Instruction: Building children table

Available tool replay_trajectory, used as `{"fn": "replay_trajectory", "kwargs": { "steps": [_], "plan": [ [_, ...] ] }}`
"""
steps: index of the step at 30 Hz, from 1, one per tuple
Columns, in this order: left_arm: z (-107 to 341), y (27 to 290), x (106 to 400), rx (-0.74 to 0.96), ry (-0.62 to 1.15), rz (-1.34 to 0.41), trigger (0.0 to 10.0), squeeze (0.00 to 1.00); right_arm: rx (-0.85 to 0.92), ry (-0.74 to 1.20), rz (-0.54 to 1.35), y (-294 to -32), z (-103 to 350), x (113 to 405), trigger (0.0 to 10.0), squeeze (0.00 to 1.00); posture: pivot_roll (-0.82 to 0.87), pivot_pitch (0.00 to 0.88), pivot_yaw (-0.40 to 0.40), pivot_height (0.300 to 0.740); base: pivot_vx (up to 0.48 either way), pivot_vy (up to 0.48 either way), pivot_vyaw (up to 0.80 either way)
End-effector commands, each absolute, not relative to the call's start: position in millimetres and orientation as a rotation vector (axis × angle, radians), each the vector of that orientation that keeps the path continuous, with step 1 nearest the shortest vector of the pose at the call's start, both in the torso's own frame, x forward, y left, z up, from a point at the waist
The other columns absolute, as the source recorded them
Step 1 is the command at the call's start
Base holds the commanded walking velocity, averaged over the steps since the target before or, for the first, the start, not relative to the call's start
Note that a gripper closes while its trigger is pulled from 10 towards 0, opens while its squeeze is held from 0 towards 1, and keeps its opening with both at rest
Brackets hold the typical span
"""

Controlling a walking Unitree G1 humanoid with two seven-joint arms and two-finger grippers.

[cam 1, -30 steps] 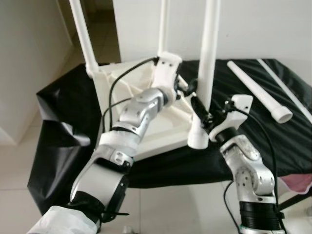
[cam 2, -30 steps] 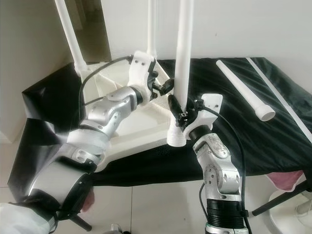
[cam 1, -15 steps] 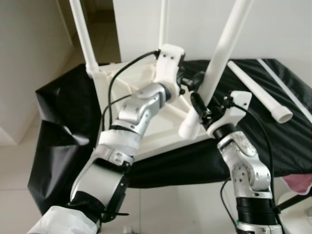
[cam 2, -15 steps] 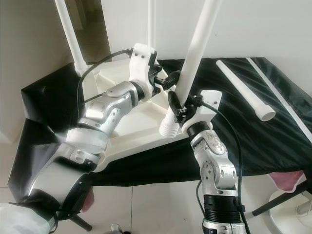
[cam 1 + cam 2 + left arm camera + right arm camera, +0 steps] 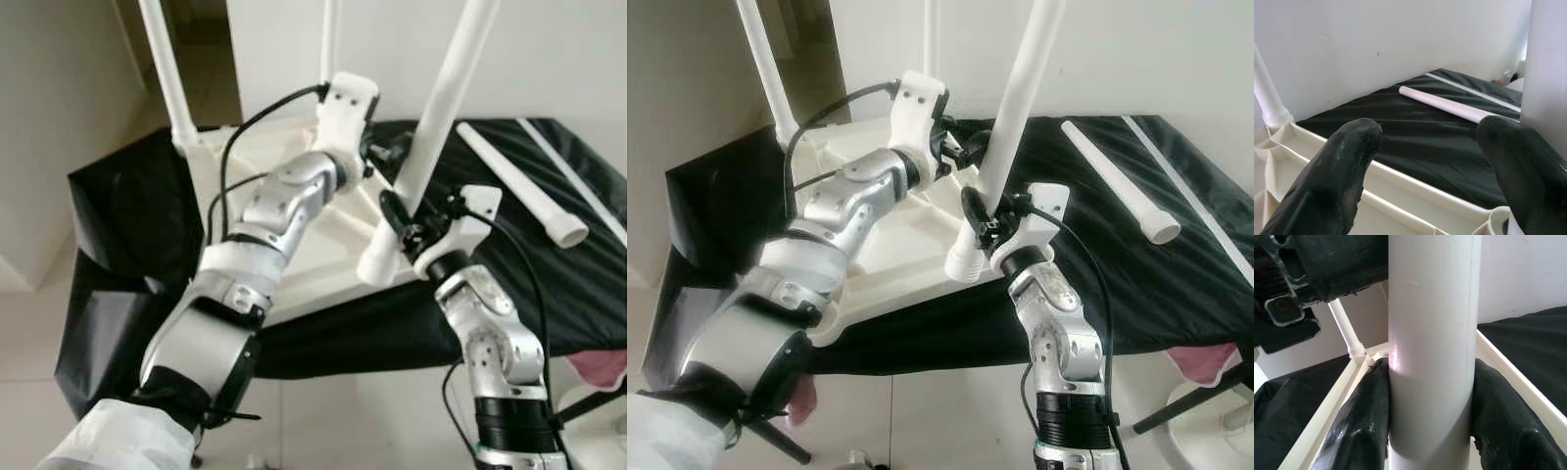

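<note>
right end effector [image 5: 400, 223] grasping leg [image 5: 431, 137] | leg tilted, top leaning right | left end effector [image 5: 1425, 161] released

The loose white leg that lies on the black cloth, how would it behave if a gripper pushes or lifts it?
The loose leg is a round, tapered tube, so a sideways push would probably roll it in a curve. Its open end looks hollow, so it is likely light and stiff. The smooth plastic may slip in the jaws.
</note>
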State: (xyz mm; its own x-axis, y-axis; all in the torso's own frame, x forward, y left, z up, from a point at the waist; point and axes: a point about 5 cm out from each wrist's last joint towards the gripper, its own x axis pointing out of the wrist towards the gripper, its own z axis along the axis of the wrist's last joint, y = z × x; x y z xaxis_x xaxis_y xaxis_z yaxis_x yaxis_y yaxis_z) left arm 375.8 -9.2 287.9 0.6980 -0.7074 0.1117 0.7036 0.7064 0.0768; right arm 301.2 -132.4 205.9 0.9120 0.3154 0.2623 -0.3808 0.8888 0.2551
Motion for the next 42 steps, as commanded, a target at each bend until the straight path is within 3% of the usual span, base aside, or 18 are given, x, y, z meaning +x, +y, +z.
{"fn": "replay_trajectory", "kwargs": {
  "steps": [1,17,42],
  "plan": [
    [297,-29,362,0.08,-0.174,-1.044,10.0,0.0,0.285,-0.221,0.439,-120,208,299,10.0,0.0,0.03,0.0,0.011,0.74,0.0,0.0,0.0],
    [322,-53,347,0.036,-0.256,-1.136,10.0,0.0,0.3,-0.208,0.43,-117,207,305,10.0,0.0,0.03,0.0,0.011,0.74,0.0,0.0,0.0],
    [334,-56,333,0.019,-0.308,-1.193,10.0,0.0,0.346,-0.212,0.386,-121,208,309,10.0,0.0,0.03,0.0,0.003,0.74,0.0,0.0,0.0]
  ]
}}
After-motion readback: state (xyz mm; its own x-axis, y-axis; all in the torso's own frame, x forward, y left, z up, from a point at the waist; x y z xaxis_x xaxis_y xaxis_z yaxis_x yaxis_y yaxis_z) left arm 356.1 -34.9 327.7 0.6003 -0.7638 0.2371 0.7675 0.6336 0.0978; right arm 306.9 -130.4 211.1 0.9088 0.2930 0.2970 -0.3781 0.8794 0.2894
